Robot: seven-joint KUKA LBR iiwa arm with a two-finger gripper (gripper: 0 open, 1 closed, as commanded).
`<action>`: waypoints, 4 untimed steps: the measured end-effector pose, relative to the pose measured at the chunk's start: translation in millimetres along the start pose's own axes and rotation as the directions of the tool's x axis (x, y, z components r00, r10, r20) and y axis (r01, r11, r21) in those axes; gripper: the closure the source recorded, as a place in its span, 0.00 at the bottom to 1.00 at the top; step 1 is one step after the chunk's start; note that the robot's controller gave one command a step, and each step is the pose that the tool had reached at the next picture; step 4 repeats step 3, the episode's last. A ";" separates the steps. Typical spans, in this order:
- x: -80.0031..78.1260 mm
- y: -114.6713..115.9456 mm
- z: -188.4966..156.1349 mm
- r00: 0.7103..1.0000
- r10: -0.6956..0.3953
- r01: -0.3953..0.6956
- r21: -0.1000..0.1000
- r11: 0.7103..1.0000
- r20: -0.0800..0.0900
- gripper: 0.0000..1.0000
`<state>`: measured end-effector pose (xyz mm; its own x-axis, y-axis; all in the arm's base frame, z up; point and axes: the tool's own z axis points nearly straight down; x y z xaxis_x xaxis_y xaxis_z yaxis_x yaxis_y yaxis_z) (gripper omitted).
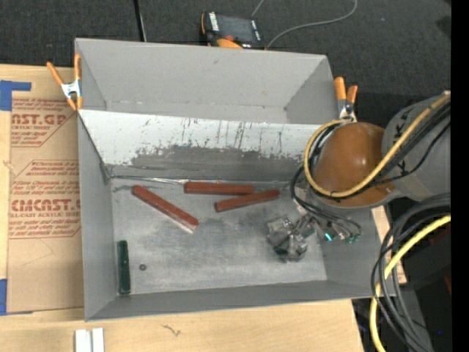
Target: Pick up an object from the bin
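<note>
The gripper [289, 242] hangs low in the lower right of the grey metal bin [220, 86], close above the bare, scuffed floor. From above its dark metal parts merge into one cluster, so I cannot tell whether it is open or closed, and no object can be made out in its grasp. The nearest thing is a short reddish-brown flat stick [247, 200], which lies up and to the left of the gripper, near it but clearly apart. This stick is narrow and straight-edged and rests flat on the floor, slightly tilted so that its right end sits higher in the frame than its left. Just above it, along the foot of the streaked back wall, a second reddish-brown stick [218, 188] lies level; whether the two touch cannot be told. Further left, a longer reddish-brown stick with a pale end [165, 207] slants down toward the right. A dark green narrow bar [123, 268] lies along the left wall in the lower left corner, well apart from the gripper. Above the gripper, at the right of the frame, is the arm's orange-brown domed cover [352, 163], looped with yellow and black cables.
</note>
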<state>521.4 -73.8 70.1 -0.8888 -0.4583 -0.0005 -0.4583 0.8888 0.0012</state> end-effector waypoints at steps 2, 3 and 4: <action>26.7 8.0 -115.0 0.999 -0.043 0.043 0.006 0.999 0.005 1.00; 30.8 3.4 -191.8 0.999 -0.039 0.039 0.008 0.999 0.008 1.00; 30.8 3.4 -191.8 0.999 -0.039 0.039 0.008 0.999 0.008 1.00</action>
